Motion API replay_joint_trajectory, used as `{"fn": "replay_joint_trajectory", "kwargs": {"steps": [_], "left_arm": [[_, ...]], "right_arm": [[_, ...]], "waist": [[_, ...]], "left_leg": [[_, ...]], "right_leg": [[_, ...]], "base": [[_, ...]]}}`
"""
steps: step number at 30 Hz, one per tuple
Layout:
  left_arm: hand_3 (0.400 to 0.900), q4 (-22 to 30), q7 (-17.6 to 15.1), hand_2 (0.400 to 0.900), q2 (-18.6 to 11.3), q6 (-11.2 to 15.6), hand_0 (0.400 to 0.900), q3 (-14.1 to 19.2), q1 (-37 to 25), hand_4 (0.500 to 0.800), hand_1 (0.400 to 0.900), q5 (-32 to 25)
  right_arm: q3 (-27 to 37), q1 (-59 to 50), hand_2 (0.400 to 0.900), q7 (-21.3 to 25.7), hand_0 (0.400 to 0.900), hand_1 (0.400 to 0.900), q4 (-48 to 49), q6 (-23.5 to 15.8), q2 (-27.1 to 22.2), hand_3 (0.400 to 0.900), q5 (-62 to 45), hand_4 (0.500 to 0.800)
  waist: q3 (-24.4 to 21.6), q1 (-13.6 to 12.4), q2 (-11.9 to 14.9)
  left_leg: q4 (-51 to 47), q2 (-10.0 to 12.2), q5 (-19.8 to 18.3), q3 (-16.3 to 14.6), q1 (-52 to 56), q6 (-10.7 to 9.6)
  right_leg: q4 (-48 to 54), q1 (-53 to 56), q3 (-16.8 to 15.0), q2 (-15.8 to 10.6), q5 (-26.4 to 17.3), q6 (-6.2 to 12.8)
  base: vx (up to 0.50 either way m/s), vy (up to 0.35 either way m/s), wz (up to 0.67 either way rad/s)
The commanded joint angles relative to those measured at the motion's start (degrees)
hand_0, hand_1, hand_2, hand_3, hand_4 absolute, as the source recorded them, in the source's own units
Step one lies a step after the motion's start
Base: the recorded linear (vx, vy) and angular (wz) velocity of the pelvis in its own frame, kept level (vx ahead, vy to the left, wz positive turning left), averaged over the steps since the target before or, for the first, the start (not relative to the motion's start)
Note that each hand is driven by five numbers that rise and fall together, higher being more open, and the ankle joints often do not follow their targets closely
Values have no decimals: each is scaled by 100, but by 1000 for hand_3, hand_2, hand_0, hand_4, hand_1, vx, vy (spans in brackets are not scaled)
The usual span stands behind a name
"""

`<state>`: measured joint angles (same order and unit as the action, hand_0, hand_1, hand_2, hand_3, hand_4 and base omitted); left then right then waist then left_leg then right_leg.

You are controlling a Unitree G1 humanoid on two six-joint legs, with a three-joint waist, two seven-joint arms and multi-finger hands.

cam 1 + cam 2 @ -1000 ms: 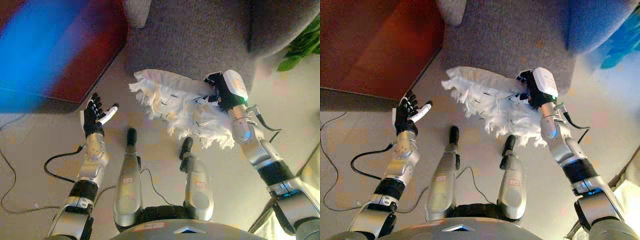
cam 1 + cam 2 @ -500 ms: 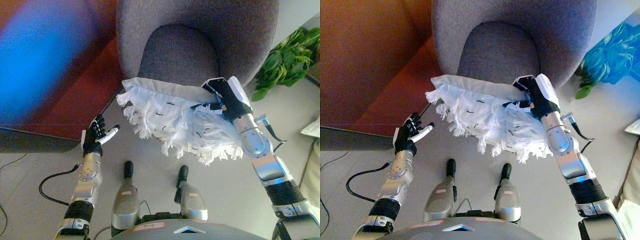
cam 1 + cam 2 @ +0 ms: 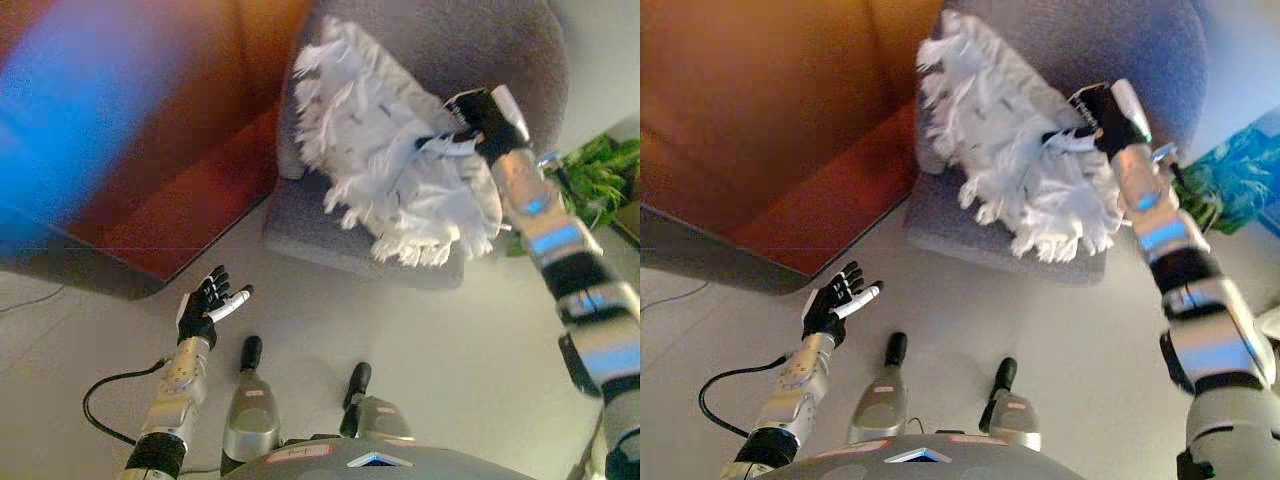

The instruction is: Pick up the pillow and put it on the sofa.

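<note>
A white fringed pillow (image 3: 390, 150) hangs in the air over the seat of a grey upholstered sofa chair (image 3: 340, 225). My right hand (image 3: 482, 118) is shut on the pillow's right edge, with the arm reaching up from the lower right. The pillow tilts, its upper corner near the chair's backrest (image 3: 1090, 40) and its fringe dangling above the seat cushion. My left hand (image 3: 207, 305) is open, palm facing inward, low over the floor at the left, far from the pillow and holding nothing.
A dark red wooden cabinet (image 3: 790, 150) stands left of the chair, close to its side. A green leafy plant (image 3: 595, 180) sits right of the chair, behind my right arm. Pale floor (image 3: 420, 330) lies between me and the chair.
The camera has swung, so the whole scene has shifted. My right hand has carried the pillow up and forward, from in front of the chair to over its seat. The left hand stays open.
</note>
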<state>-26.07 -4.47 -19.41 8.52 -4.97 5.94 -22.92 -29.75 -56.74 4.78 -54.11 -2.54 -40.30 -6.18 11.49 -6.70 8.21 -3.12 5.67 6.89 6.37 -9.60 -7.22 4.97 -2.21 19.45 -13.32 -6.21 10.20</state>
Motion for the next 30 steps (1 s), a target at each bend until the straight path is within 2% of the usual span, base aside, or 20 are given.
{"fn": "replay_joint_trajectory", "kwargs": {"steps": [1,2,4,8,14,18,26,30], "left_arm": [[900,519,152,900,-677,396,900,-344,-274,800,900,-207],[900,543,211,900,-695,379,900,-403,-309,800,900,-221],[900,651,311,900,-725,372,900,-530,-376,800,900,-248],[900,778,365,900,-843,299,900,-618,-349,800,900,-239],[900,737,214,900,-908,212,900,-675,-264,800,900,-174],[900,610,71,900,-831,195,900,-713,-272,800,900,-177],[900,554,26,900,-757,205,900,-802,-291,800,900,-196],[900,456,3,900,-716,190,900,-773,-309,800,900,-169]], "right_arm": [[68,-1948,400,508,400,400,-1153,-246,-390,400,-365,500],[44,-2054,900,532,900,900,-1562,-188,-447,900,-293,800],[125,-2161,900,566,900,900,-2043,-82,-645,900,-314,800],[324,-2362,900,981,900,900,-2422,74,-1186,900,-358,800],[707,-2337,900,1418,900,900,-2402,124,-1463,900,-772,800],[765,-2311,900,1519,900,900,-2094,39,-1163,900,-983,800],[829,-2321,900,1487,900,900,-1741,-259,-925,900,-1453,800],[1008,-2114,900,1504,900,900,-1173,-455,-791,900,-1748,800]], "waist": [[-454,-469,190],[-449,-552,163],[-432,-707,110],[-423,-961,0],[-401,-1045,-127],[-388,-942,-177],[-457,-742,-142],[-525,-598,-121]], "left_leg": [[-108,67,-405,3,345,88],[-110,64,-385,82,300,77],[-114,49,-340,234,210,62],[-127,44,-288,521,78,-1],[-138,15,-227,683,-56,-35],[-141,3,-239,654,-19,-14],[-117,-41,-306,546,166,52],[-106,-27,-375,430,303,72]], "right_leg": [[-124,-61,97,-312,-432,319],[-106,-34,165,-304,-411,320],[-69,11,307,-294,-386,325],[-33,104,556,-252,-286,326],[-8,133,726,-239,-241,324],[-8,149,686,-238,-227,309],[-2,251,531,-281,-240,307],[-5,302,414,-286,-219,297]], "base": [[58,-59,48],[67,-71,54],[58,-70,48],[39,-49,37],[22,-20,19],[15,20,-7],[22,29,-14],[6,38,-23]]}}
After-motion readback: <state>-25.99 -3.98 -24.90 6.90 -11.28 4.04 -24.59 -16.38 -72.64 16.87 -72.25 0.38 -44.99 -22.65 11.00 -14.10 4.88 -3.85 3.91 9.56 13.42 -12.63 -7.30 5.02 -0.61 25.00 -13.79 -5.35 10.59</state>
